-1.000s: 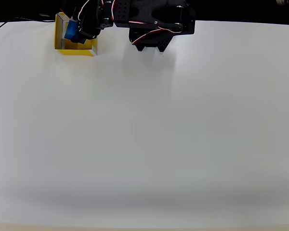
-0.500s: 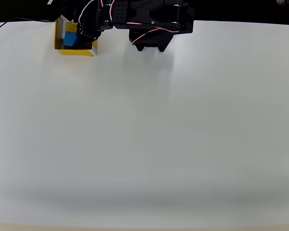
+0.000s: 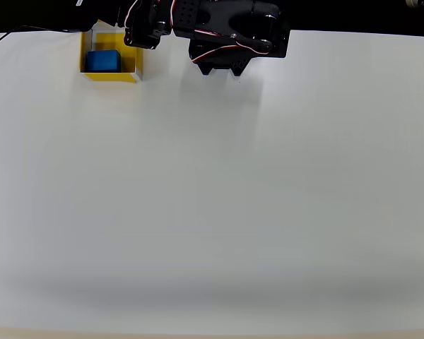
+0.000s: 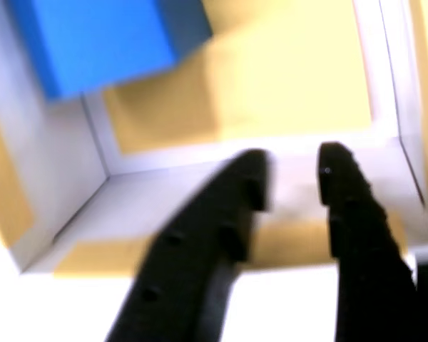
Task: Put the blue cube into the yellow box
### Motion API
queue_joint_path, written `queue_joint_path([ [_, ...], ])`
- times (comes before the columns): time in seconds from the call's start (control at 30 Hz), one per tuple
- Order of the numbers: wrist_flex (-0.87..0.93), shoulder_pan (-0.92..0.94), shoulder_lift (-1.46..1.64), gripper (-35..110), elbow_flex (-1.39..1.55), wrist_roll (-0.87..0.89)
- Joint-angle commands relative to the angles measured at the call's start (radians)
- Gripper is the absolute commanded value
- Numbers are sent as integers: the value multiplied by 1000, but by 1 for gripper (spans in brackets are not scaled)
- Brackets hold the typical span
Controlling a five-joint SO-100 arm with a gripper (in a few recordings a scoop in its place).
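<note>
In the overhead view we see the small bright-blue matte cube lying inside the square open-topped yellow box at the upper left of the frame, with the black robot arm stretched along the top edge just to the right of the box. The wrist view gives us what that one cannot: the two black fingers of the gripper stand parted with a narrow gap, grasping nothing, above the near wall of the box. There the cube sits at the upper left, against the pale left inner wall (its plain faces are blurred). The broad white table fills most of the overhead frame, under a dark band along the top edge.
</note>
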Motion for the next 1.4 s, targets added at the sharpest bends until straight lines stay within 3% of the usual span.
queue_joint_path([
  [0.0, 86, 20, 69, 0, -192, -40],
  [0.33, 130, -138, 207, 0, -239, -97],
  [0.53, 175, -440, 272, 0, -233, -64],
  [0.73, 25, -779, 356, 0, -103, -66],
  [1.03, -43, -1244, 393, 0, 55, 8],
  [1.37, -89, -1635, 554, 0, 354, 21],
])
